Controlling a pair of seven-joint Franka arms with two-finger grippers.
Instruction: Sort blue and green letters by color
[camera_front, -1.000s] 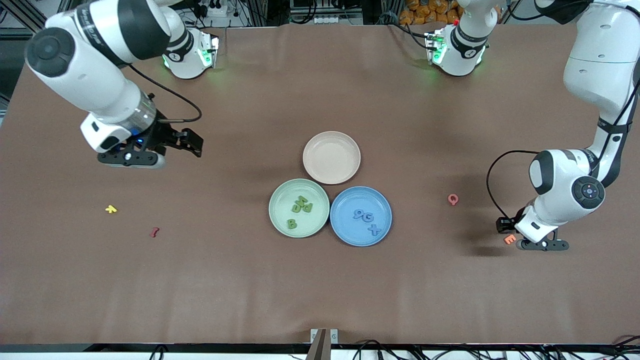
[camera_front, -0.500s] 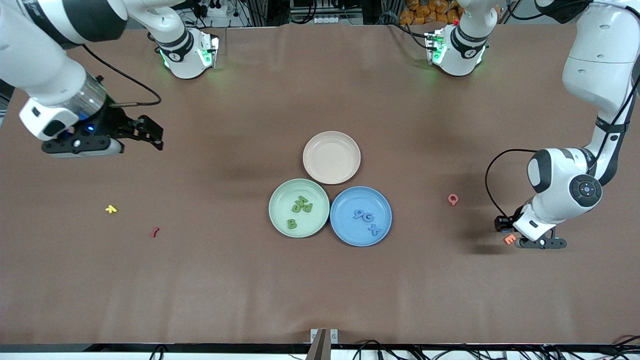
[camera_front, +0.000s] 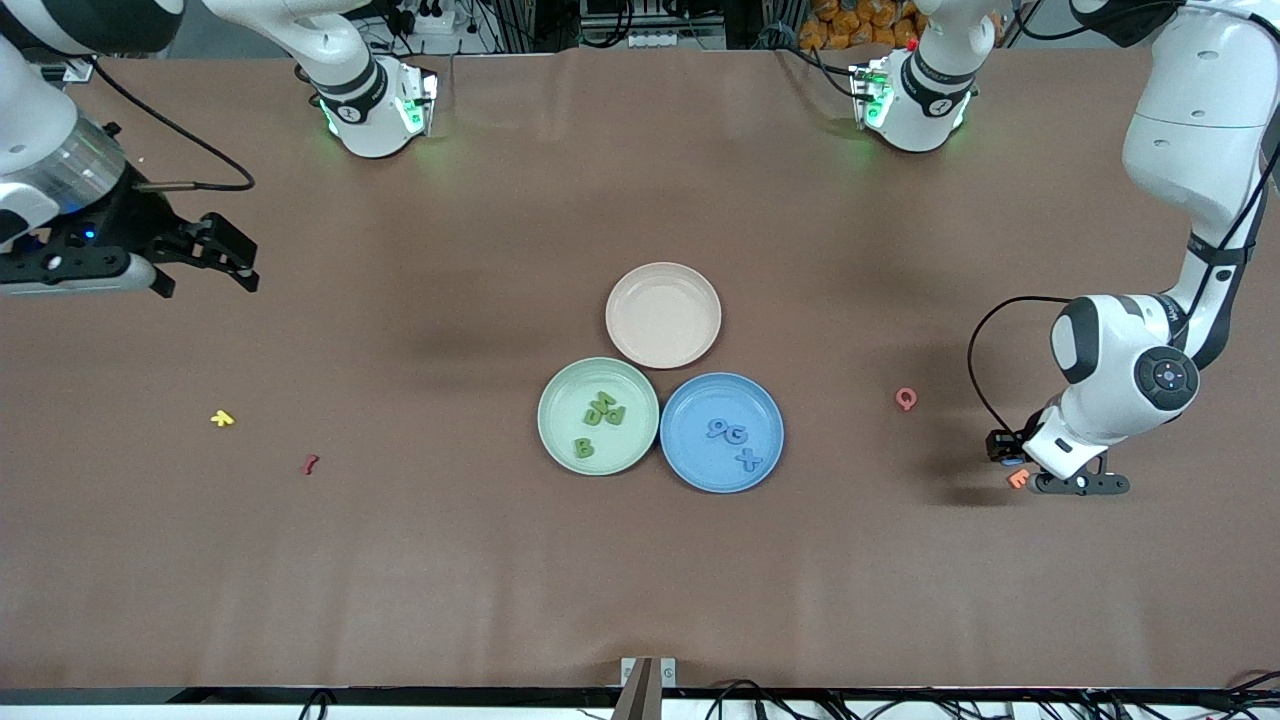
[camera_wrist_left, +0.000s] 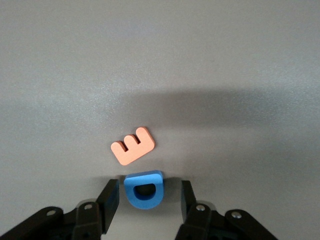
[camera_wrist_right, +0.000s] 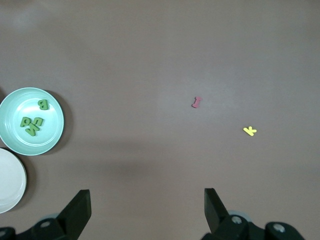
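We see the blue D (camera_wrist_left: 143, 189) lying flat on the brown table (camera_front: 400, 560) at the left arm's end, between the fingers of the left gripper (camera_wrist_left: 145, 200); a sliver of gap shows on each side, so the fingers bracket it without clearly pressing it. Its straight back faces the orange E (camera_wrist_left: 133, 145), which lies just beside it, slightly tilted, and its curved belly faces the gripper body. The other blue letters (camera_front: 733, 437) lie in the blue plate (camera_front: 690, 470), and the green letters (camera_front: 600, 415) in the green plate (camera_front: 560, 450), the B nearest the front camera. Both plates touch at the table's middle, with the empty pink plate (camera_front: 663, 300) just above them in the front view. A pink Q (camera_front: 906, 399) sits between the blue plate and the left gripper. The right gripper (camera_front: 205, 260) hangs with fingers spread wide over bare cloth at the right arm's end, well apart from the yellow piece (camera_front: 222, 418) and the dark red piece (camera_front: 309, 464).
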